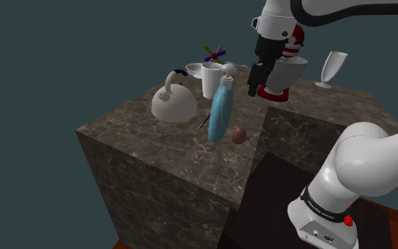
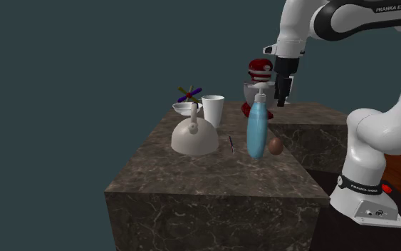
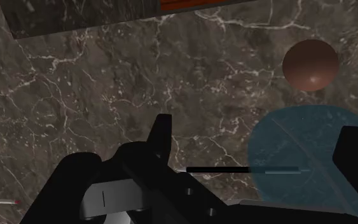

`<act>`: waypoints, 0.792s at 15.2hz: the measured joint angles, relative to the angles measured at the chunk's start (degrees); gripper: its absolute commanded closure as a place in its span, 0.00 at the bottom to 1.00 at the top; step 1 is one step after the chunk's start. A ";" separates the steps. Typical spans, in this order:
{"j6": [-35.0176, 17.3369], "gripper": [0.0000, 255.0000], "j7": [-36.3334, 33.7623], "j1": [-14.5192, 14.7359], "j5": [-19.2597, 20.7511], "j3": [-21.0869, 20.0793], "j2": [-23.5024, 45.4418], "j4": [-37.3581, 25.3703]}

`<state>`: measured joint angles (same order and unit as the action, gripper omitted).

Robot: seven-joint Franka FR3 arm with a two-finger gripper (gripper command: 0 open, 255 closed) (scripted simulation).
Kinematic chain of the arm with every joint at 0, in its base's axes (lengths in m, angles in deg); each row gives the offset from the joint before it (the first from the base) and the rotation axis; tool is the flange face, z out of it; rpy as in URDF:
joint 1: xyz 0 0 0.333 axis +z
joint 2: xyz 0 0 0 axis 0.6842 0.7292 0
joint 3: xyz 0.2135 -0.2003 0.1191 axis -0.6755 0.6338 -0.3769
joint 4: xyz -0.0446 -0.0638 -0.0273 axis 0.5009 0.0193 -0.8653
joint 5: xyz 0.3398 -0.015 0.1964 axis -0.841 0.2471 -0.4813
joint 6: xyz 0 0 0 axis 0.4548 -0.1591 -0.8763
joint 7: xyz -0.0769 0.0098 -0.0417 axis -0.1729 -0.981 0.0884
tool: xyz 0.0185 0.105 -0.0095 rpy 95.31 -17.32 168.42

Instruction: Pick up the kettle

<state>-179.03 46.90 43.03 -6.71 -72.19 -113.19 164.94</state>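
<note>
I am holding my gripper [image 1: 254,88] in the air above the dark marble counter [image 1: 137,138], fingers pointing down, and the two black fingers [image 3: 161,137] are standing wide apart with part of a blue bottle and a thin dark stick showing between them over the veined stone below. The kettle [image 1: 174,104], a pale rounded one with an arched handle, is sitting upright on the counter, well apart from my hand and off to the shoulder view's left. A tall blue pump bottle [image 1: 220,113] is standing between the kettle and me, and in the wrist view its translucent blue body [image 3: 298,162] is showing just beside my far finger. A small brown ball [image 1: 239,134] is lying on the stone close to the bottle's foot. Behind the kettle a white cup [image 1: 211,79] is standing upright, with a shallow bowl [image 1: 192,69] and a little toy of crossed coloured bars [image 1: 214,53] beyond it. A red and grey stand mixer [image 1: 287,71] is sitting right behind my hand in the shoulder view, and a pale stemmed glass [image 1: 332,68] is standing further to that view's right. In the second exterior view a thin stick-like utensil [image 2: 230,144] is lying on the stone between the kettle [image 2: 195,137] and the bottle [image 2: 257,128], while my gripper [image 2: 283,96] is hanging above and behind them.
</note>
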 measured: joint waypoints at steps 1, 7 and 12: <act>0.00 0.00 0.00 0.00 0.00 0.00 0.00 0.00; -2.58 0.00 -17.48 -2.92 -4.18 -7.53 9.01 -6.56; -4.40 0.00 -34.80 -6.64 -5.43 -13.66 19.14 -15.23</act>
<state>-183.43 12.10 36.39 -12.14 -85.85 -94.05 149.70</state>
